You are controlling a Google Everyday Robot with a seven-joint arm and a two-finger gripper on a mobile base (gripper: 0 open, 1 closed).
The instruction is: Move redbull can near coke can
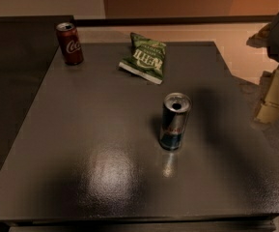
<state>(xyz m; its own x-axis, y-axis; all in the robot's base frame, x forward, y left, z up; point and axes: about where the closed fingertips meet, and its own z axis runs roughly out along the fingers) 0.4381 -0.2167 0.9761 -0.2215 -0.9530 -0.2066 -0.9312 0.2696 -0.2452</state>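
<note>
Right of centre on the glossy dark-grey bench (81, 144) stood the slim silver-and-blue metal redbull can (174, 121), upright, well apart from the dark red metal coke can (70, 43) at the far-left corner. A crinkled green chip bag (144, 57) lay near the far edge. Beyond the right edge hung the pale gripper (273, 99) — cut off, its jaws fully open.

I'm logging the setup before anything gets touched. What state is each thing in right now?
redbull can: upright on the table, standing free, not held.
coke can: upright at the far left corner.
chip bag: lying flat, apart from both cans.
gripper: past the table's right edge, away from both cans.
</note>
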